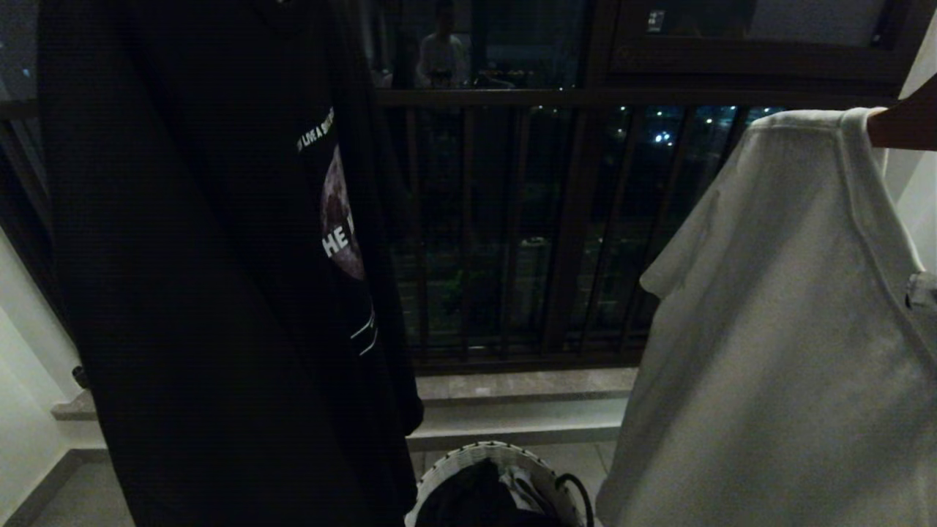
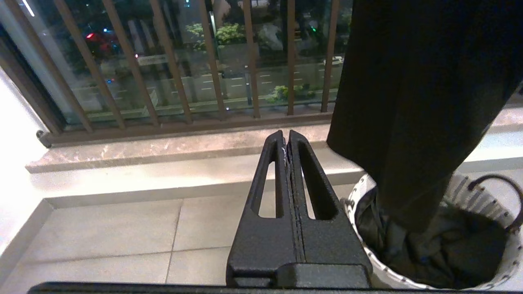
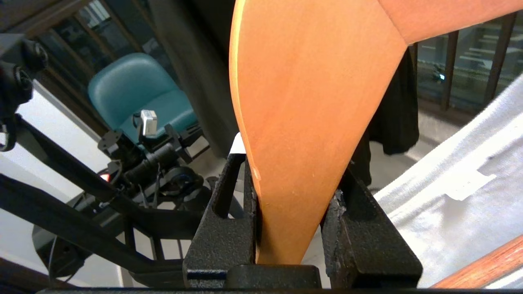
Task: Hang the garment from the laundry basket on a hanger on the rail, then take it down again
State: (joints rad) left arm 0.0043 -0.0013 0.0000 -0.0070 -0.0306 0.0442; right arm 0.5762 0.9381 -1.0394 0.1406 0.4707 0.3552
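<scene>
Between the fingers of the right claw (image 3: 292, 212), clamped: broad orange-brown wooden hanger (image 3: 310, 122), long axis rising away, carrying white cotton T-shirt (image 1: 790, 329) right of the small round whitish-rimmed laundry basket (image 1: 505, 457) below; left claw (image 2: 288, 147) pressed closed, empty, farther off.

black shirt (image 1: 219, 293) overhanging laundry basket (image 1: 505, 457), open gap beside

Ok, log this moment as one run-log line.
right tool: shut on wooden hanger | white T-shirt: on hanger | left tool: shut, empty, idle | laundry basket: on floor, holds dark clothing
</scene>
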